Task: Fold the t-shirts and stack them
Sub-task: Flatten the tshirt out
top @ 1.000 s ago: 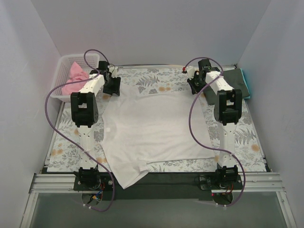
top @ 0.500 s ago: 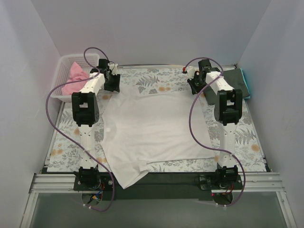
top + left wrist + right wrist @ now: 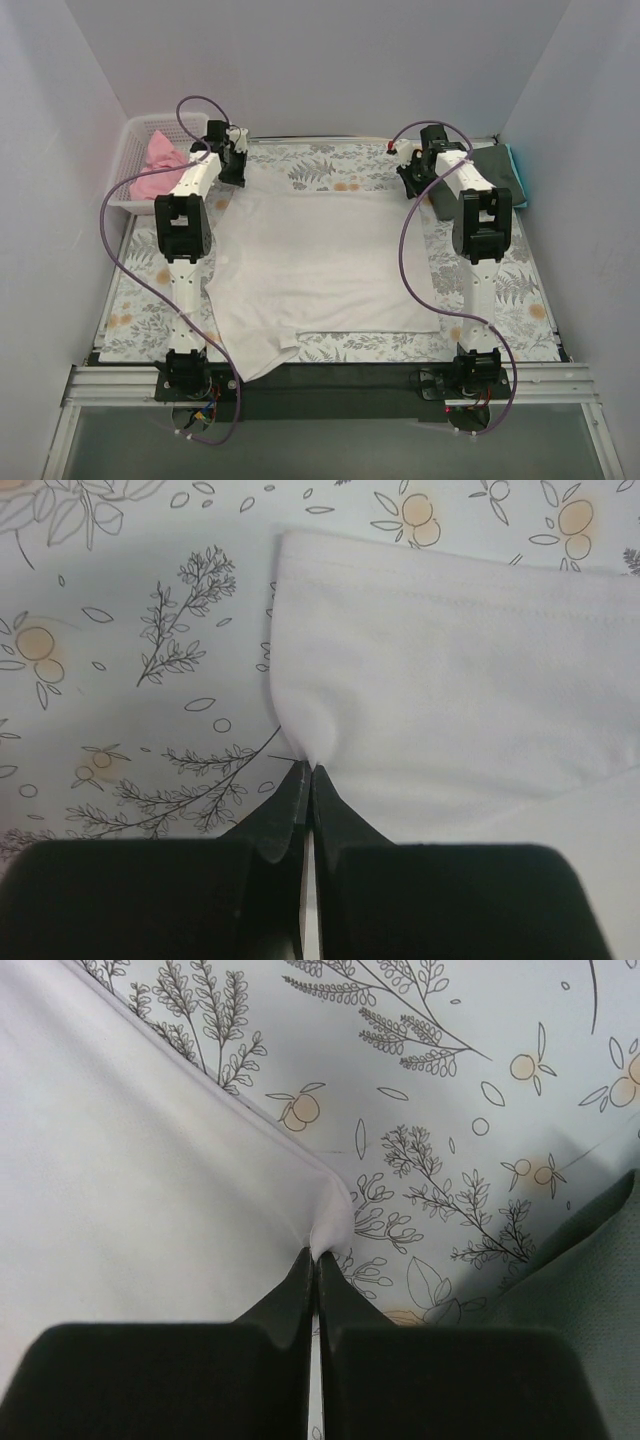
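Floral counter cloth (image 3: 330, 168) lies under the white t-shirt (image 3: 310, 265), spread flat, my left end effector (image 3: 308, 770) and right end effector (image 3: 315, 1255) each clamped on 1 far corner, so I judge no fold made yet, pink shirt (image 3: 160, 158) crumpled beyond its far-left corner.

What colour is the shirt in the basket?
Pink shirt, in the white basket; top external view shows it best.

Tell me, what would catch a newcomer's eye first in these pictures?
A large white cloth t-shirt lies spread across the middle of the floral-patterned table cloth. The left gripper and right gripper each pinch one of its far corners, jaws shut on the fabric. At the far left, a crumpled pink cloth shirt sits in a white plastic lattice basket.
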`<state>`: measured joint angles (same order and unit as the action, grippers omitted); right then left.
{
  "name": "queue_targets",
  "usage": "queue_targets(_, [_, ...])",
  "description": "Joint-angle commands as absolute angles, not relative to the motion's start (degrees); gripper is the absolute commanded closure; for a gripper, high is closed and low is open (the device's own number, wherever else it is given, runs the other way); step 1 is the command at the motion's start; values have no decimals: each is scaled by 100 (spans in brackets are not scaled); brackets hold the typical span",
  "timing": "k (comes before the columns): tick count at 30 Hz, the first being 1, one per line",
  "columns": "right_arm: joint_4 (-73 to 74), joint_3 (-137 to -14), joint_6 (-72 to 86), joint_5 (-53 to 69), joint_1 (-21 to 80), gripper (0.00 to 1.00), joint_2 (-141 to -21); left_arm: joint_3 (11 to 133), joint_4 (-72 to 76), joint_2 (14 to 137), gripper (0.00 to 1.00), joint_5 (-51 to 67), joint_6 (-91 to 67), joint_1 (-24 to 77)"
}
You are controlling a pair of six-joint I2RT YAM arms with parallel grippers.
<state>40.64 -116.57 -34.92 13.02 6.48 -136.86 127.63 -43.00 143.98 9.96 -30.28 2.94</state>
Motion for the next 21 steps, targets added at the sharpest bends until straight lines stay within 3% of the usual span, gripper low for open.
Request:
queue_targets(1, [4271,-11839,-3577,1230,519,99,-13386,13096,-4272,14142,100,1203,-2734,220])
queue_targets(21, [4271,-10389,-4052,1600,484,99,-11945,10337,-3762,11550,100,2065,-2251,97])
